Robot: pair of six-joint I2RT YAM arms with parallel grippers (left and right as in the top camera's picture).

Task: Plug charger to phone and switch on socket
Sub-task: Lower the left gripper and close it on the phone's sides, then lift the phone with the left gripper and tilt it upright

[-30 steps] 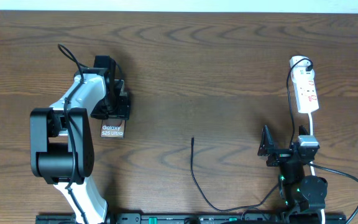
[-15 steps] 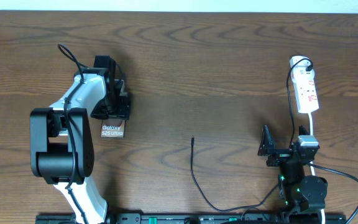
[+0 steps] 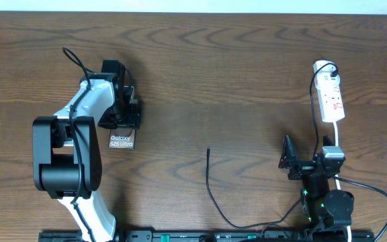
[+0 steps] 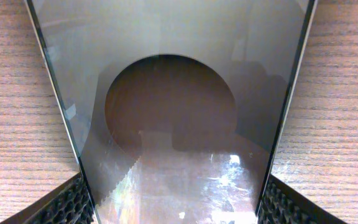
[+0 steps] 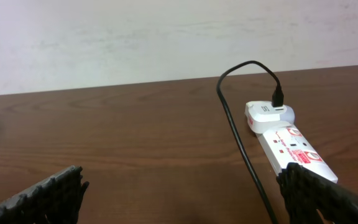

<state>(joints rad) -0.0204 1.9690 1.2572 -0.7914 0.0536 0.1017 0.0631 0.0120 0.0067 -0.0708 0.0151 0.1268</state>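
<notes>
Overhead: the left gripper (image 3: 121, 113) sits over the far end of the phone (image 3: 121, 141), left of centre on the tabletop (image 3: 213, 67). The phone's labelled near end shows from under it. The charger (image 3: 207, 165) lies loose mid-tabletop with its plug tip pointing away from the robot, well apart from the phone. Its cable curves back toward the near edge and off to the right. The socket (image 3: 332, 99) lies at far right with a white plug (image 3: 324, 67) at its far end. The right gripper (image 3: 306, 156) hangs on the near side of the socket, clear of the strip itself. Left wrist: the phone's glossy face fills the frame between the two pads (image 4: 73, 205). Each pad sits against one long edge, so the left gripper is closed across the phone's width and has hold of it, with wood grain visible on either side. Right wrist: the right gripper's jaws are spread wide with nothing between them. The socket sits ahead and to the right, red marks on its face. The black charger cable is plugged into the white plug, arches up and trails back toward the camera. A pale wall (image 5: 135, 37) stands beyond the tabletop.
</notes>
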